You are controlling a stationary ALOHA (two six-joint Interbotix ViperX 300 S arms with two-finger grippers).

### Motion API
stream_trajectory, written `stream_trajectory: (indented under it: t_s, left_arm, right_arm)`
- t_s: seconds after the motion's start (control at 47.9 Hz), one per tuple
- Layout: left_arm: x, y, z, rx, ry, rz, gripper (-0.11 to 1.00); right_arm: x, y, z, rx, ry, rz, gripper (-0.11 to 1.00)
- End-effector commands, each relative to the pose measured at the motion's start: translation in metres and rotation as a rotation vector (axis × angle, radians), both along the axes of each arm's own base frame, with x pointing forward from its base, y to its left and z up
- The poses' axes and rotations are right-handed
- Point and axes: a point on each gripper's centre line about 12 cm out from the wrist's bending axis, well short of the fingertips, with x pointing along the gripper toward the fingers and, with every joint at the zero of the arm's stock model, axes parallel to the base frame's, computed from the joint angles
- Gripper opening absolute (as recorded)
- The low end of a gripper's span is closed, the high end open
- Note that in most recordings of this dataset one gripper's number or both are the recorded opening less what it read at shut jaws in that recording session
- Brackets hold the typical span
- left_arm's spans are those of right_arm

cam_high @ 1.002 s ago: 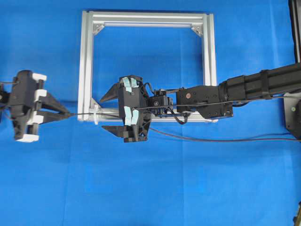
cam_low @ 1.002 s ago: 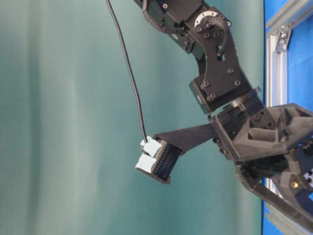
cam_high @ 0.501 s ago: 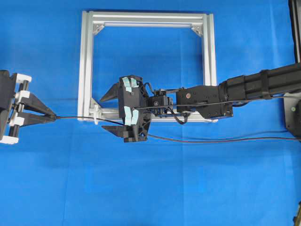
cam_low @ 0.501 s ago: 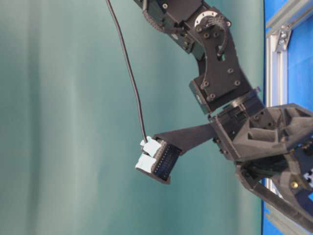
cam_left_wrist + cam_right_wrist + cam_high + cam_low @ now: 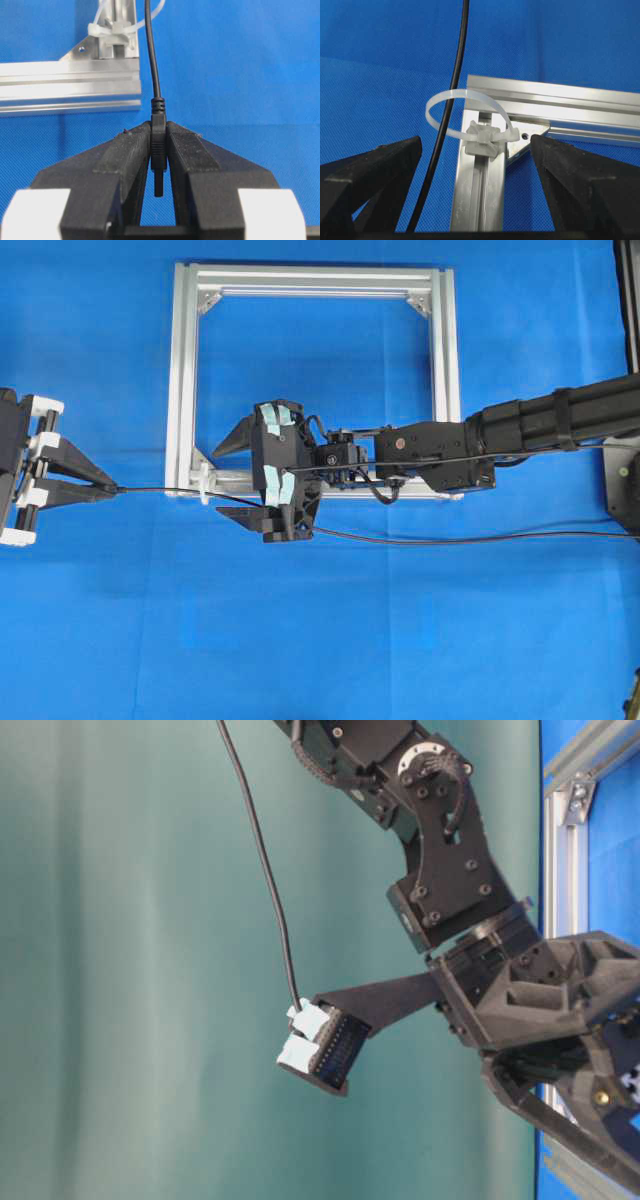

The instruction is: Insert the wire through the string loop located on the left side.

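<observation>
The black wire (image 5: 400, 538) runs from the right across the cloth, under my right gripper (image 5: 232, 475), through the white string loop (image 5: 204, 480) on the frame's left bar, and out to my left gripper (image 5: 115, 489). In the left wrist view my left gripper (image 5: 158, 127) is shut on the wire's dark plug (image 5: 158, 150), whose tip points back between the fingers. The right wrist view has the wire (image 5: 451, 90) passing inside the string loop (image 5: 440, 97), with my right gripper (image 5: 475, 142) open on either side of the loop's clasp and holding nothing.
The square silver frame (image 5: 308, 282) lies flat on the blue cloth, and its corner bracket (image 5: 520, 142) sits just behind the loop. My right arm (image 5: 520, 430) reaches across the frame's lower bar. Open cloth lies in front of the frame and to its left.
My left gripper has pulled leftward with the plug, drawing more wire through the loop, and has held still over the last half second. The right gripper has stayed open in place.
</observation>
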Motion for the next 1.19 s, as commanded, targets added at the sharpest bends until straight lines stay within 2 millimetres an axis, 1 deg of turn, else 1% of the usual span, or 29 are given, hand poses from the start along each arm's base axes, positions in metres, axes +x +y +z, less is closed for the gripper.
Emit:
stream_trajectory:
  t_s: [0.0,0.188,0.23,0.292,0.418,0.439,0.459,0.626,0.752,0.94,1.169]
  left_arm:
    - [0.003,-0.001,0.003,0.002,-0.013,-0.006,0.09]
    - [0.003,0.003,0.003,-0.004,-0.012,0.018,0.09]
    - [0.004,0.003,0.003,-0.004,-0.01,0.023,0.14]
    - [0.004,0.004,0.003,-0.004,-0.012,0.026,0.29]
    - [0.004,0.004,0.003,-0.003,-0.012,0.025,0.68]
    - [0.004,0.004,0.003,-0.003,-0.012,0.025,0.72]
    - [0.004,0.004,0.003,-0.003,-0.012,0.025,0.74]
    - [0.003,0.004,0.004,-0.002,-0.014,0.024,0.65]
    - [0.004,0.006,0.009,-0.006,-0.019,0.034,0.64]
    - [0.011,0.007,0.034,-0.007,-0.101,0.04,0.64]
    - [0.013,0.012,0.062,-0.019,-0.208,0.068,0.64]
  right_arm:
    - [0.004,0.001,0.016,0.005,-0.038,-0.001,0.95]
    - [0.005,0.001,0.017,0.005,-0.043,-0.001,0.95]
    - [0.004,0.001,0.017,0.005,-0.041,-0.001,0.95]
    - [0.005,0.001,0.016,0.005,-0.041,-0.001,0.95]
    - [0.005,0.001,0.017,0.005,-0.043,-0.001,0.95]
    - [0.004,0.001,0.017,0.005,-0.041,-0.001,0.95]
    - [0.005,0.001,0.017,0.005,-0.043,-0.001,0.95]
    - [0.004,0.001,0.018,0.005,-0.043,-0.001,0.95]
    - [0.001,0.001,0.033,0.002,-0.055,0.0,0.95]
    - [-0.003,0.0,0.061,-0.001,-0.083,0.001,0.95]
    - [-0.006,-0.002,0.093,-0.004,-0.121,-0.002,0.95]
